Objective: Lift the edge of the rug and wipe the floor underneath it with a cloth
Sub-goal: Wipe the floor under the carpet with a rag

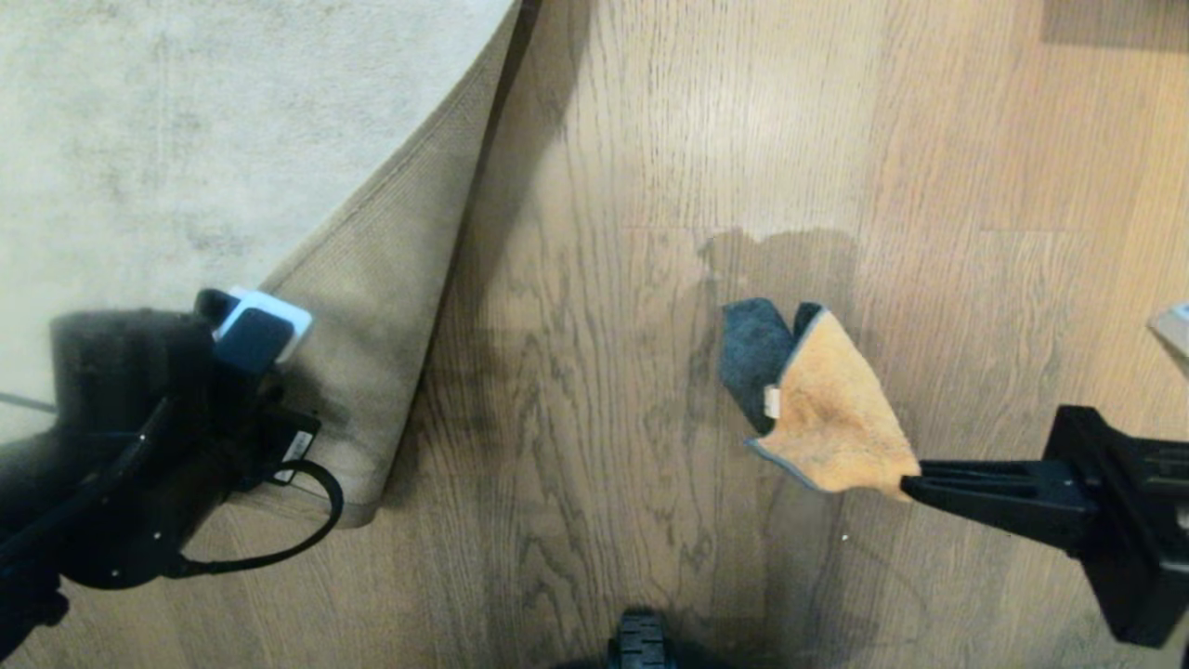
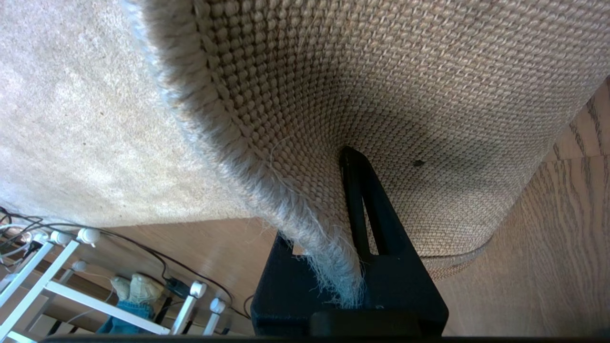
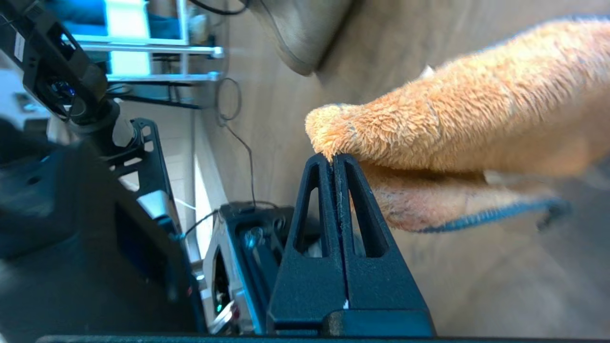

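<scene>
Now rug edge (image 1: 372,307) lifted, cloth (image 1: 836,418) gripped

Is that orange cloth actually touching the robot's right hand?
Touching. The right wrist view shows the right hand with its two fingers pressed together on a corner of the cloth, which hangs from them.

bare floor (image 1: 594,372) open mid-frame, folded-back rug edge (image 1: 372,307) (tan backing up) bounding its left side

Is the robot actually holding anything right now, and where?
Yes. The left gripper pinches the rug edge, folded back. The right gripper grips the cloth by one corner.
</scene>
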